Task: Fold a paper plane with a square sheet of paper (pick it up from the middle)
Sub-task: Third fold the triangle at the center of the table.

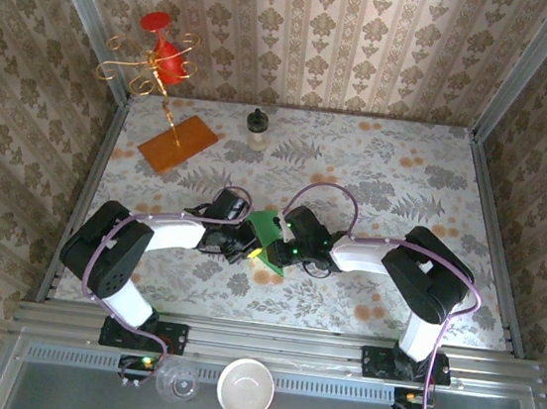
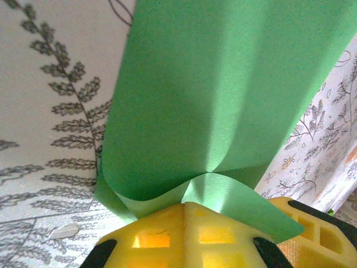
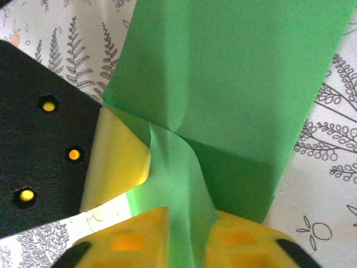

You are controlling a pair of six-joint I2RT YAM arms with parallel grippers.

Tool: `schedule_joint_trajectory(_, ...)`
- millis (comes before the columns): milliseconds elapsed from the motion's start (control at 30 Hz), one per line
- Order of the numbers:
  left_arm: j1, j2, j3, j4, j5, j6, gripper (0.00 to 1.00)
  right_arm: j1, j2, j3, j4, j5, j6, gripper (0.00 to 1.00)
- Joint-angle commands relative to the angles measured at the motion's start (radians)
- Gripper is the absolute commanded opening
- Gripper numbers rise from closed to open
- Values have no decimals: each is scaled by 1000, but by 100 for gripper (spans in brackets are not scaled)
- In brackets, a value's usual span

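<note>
Folding stands partway: the square sheet of paper [image 1: 263, 227], creased but no dart yet, is held well apart from the orange board [image 1: 178, 143], pinched in the left end effector [image 2: 184, 215], with the right end effector [image 3: 187, 229] grip impossible to tell.

The flat surface [image 1: 406, 181], covered in a pale fern-and-flower print, carries an orange-brown rectangular board [image 1: 179, 143] at the upper left. A small dark-capped bottle [image 1: 257, 129] stands at upper centre, well apart.

Robot lab test cell, patterned wallpaper panels [image 1: 325, 31], aluminium frame rails [image 1: 276, 346], floral table cover [image 1: 388, 169]
</note>
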Motion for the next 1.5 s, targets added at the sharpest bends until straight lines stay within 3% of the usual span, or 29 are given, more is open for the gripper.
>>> schedule_joint_trajectory(0, -5, -2, -51, -52, -47, 12, 7, -18, -28, 2, -92, 15, 63, 31)
schedule_joint_trajectory(167, -5, 3, -60, -41, -57, 37, 7, -47, -135, 2, -150, 54, 134, 45)
schedule_joint_trajectory(333, -3, 10, -61, -36, -61, 46, 7, -85, -221, -13, -219, 67, 169, 46)
schedule_joint_trajectory(500, -4, 11, -63, -29, -64, 43, 7, -82, -220, -4, -230, -95, 118, 34)
schedule_joint_trajectory(733, -4, 7, -68, -28, -61, 42, 7, -58, -145, 9, -182, -200, 100, 21)
schedule_joint_trajectory(1067, -4, -3, -65, -28, -53, 43, 7, -38, -20, 85, -186, -280, 76, 18)
schedule_joint_trajectory(1467, -4, -23, -56, -21, -35, 41, 8, -39, 57, 109, -199, -285, 62, 17)
